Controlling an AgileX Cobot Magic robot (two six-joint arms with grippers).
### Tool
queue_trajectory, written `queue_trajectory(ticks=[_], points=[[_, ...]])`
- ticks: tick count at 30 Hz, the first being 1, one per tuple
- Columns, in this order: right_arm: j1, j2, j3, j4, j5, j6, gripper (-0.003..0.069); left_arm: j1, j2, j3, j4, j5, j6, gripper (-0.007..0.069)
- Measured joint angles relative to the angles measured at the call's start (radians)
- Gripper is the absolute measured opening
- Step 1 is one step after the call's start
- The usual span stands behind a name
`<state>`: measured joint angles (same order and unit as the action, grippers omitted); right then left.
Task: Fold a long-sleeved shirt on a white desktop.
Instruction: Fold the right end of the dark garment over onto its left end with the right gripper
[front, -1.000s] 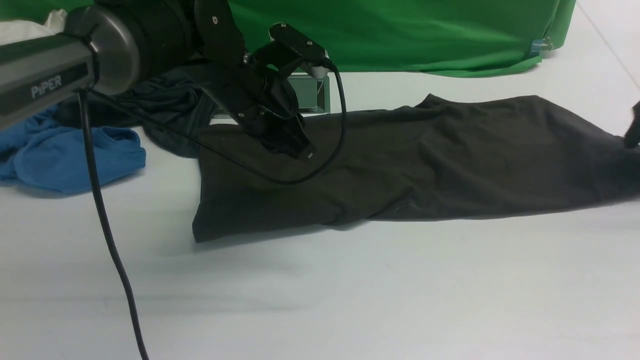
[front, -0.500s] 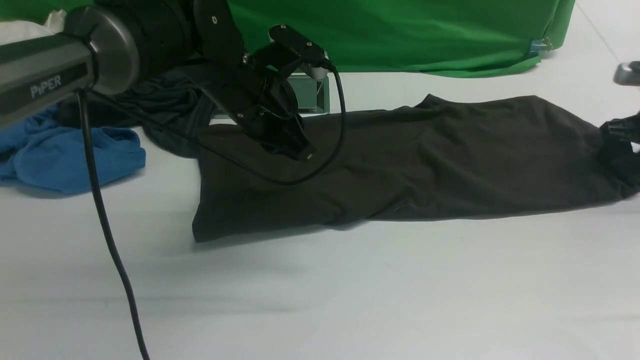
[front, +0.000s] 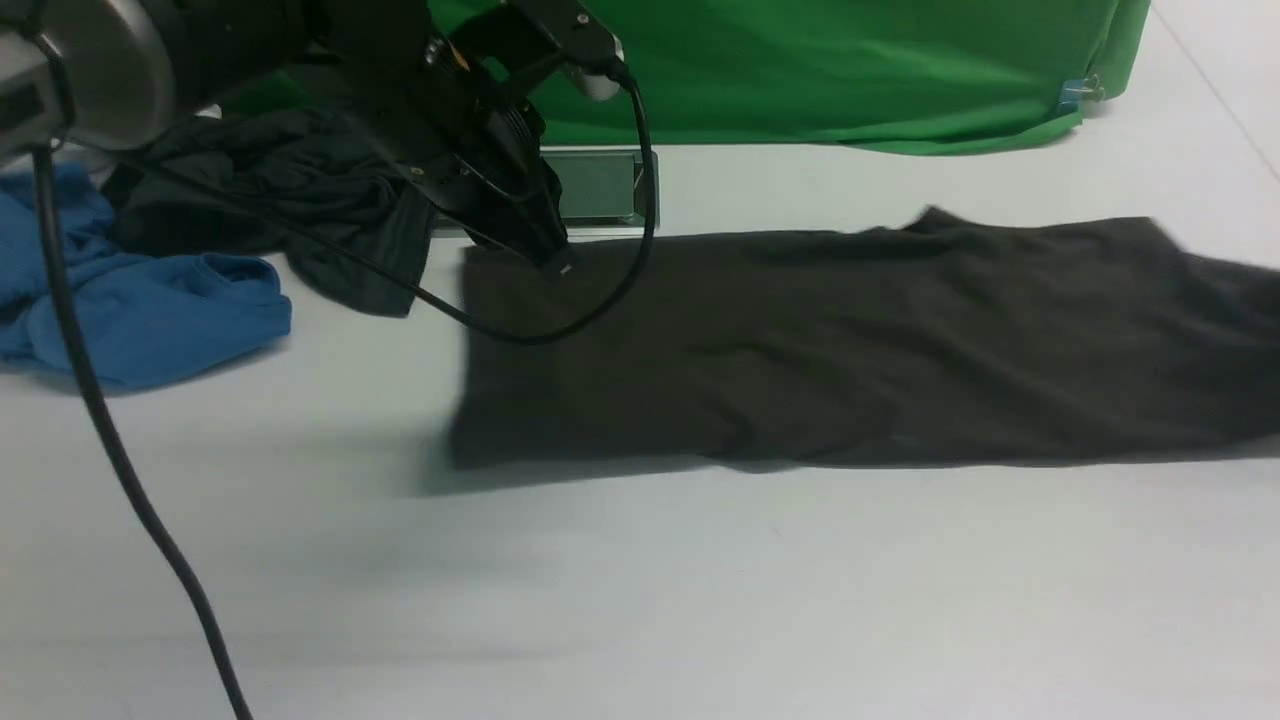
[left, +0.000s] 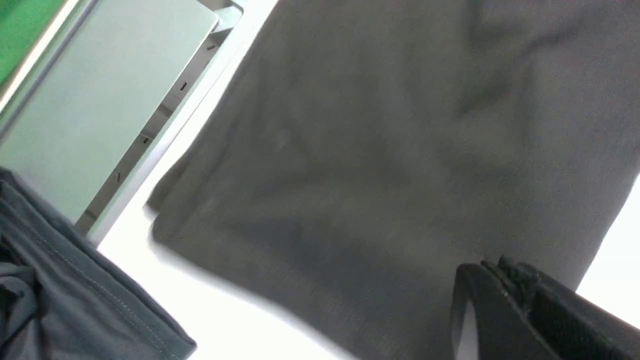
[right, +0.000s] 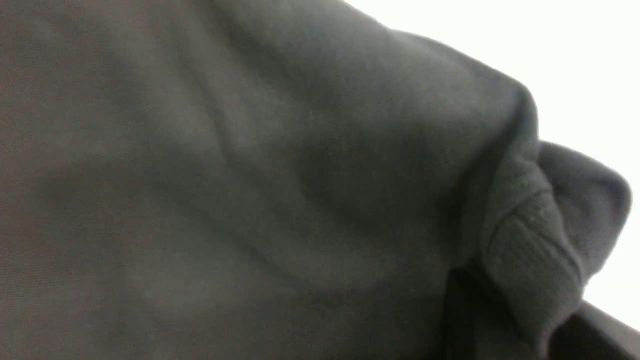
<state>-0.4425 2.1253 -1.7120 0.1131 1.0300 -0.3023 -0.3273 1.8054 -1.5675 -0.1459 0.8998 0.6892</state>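
Observation:
The long-sleeved shirt (front: 860, 340) lies as a long dark band across the white desktop (front: 640, 600), running off the front view's right edge. My left gripper (front: 560, 266) hovers at the shirt's far left corner. In the left wrist view its jaws (left: 495, 267) are pressed together with nothing between them, just over the cloth (left: 375, 150). My right gripper is outside the front view. In the right wrist view it (right: 520, 310) is shut on a bunched ribbed edge (right: 530, 250) of the shirt (right: 250, 175).
A blue garment (front: 150, 310) and a smaller dark teal garment (front: 290, 200) lie at the far left. The metal-framed hatch (front: 600, 185) sits behind the shirt's left end, before the green backdrop (front: 800, 70). The left arm's cable (front: 110, 440) hangs over the near left.
The shirt has slid to the right and pulled flatter. My right gripper has closed on its edge and left the front view. My left arm has drawn back towards the far left.

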Motion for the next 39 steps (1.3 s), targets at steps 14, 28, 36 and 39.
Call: queue_trajectory(ticks=[14, 28, 36, 39], points=[[0.014, -0.237, 0.001, 0.135, 0.093, -0.037, 0.0108, 0.097, -0.001, 0.0, 0.01, 0.006, 0.039, 0.0019], [0.38, -0.381, 0.001, 0.414, 0.094, -0.093, 0.0108, 0.236, -0.013, 0.001, -0.076, 0.032, 0.082, 0.0019], [0.639, -0.324, 0.001, 0.486, -0.027, -0.08, 0.0108, 0.237, -0.085, 0.002, -0.153, 0.015, 0.09, 0.0019], [0.714, -0.259, 0.001, 0.54, -0.067, -0.087, 0.0108, 0.237, -0.113, 0.002, -0.171, 0.01, 0.09, 0.0019]])
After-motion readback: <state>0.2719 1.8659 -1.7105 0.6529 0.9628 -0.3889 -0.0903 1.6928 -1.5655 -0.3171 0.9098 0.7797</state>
